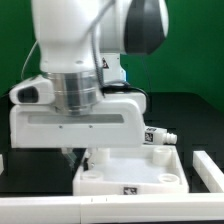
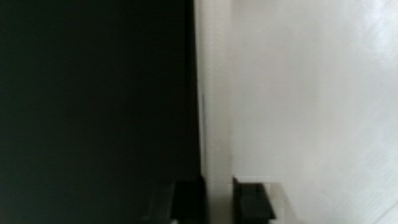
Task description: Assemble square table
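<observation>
The square table's white panel (image 1: 130,172) lies flat on the black table top, raised rim and round corner sockets showing. My gripper (image 1: 84,153) comes straight down onto the panel's side rim at the exterior view's left, under the bulky white hand. In the wrist view the panel (image 2: 302,100) fills one side and its thin edge runs between my two dark fingers (image 2: 253,202). There my gripper (image 2: 217,203) is shut on that rim. A short white leg (image 1: 157,138) with a black-and-white tag lies just behind the panel's far right corner.
A white bar (image 1: 40,210) runs along the front edge of the table. Another white bar (image 1: 208,170) lies to the exterior view's right of the panel. The arm's body hides the back left of the scene. A green wall stands behind.
</observation>
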You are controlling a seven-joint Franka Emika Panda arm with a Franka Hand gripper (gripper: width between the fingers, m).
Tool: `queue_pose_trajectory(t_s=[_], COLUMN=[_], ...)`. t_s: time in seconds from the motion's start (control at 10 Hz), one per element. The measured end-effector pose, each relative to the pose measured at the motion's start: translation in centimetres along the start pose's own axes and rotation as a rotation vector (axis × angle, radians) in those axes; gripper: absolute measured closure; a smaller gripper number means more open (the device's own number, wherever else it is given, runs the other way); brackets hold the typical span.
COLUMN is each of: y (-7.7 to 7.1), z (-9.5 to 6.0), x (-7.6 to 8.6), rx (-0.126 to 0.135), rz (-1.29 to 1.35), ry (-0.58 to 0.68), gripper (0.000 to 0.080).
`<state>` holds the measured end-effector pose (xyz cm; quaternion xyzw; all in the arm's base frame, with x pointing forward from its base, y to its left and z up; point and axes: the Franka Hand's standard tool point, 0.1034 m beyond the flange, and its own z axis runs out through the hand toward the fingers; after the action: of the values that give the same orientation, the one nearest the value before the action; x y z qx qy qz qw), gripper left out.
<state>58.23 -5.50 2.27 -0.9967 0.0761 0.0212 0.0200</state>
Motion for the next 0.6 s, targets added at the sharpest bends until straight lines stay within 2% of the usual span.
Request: queue_pose_trajectory(t_s=[0.5,0.6], y=[-0.16,-0.7], z=[0.27,0.45], x=[-0.04,-0.07], rx=[-0.002,-0.004], rz=[-0.002,0.005], ry=[0.003,0.0], gripper=[0.0747,0.0747])
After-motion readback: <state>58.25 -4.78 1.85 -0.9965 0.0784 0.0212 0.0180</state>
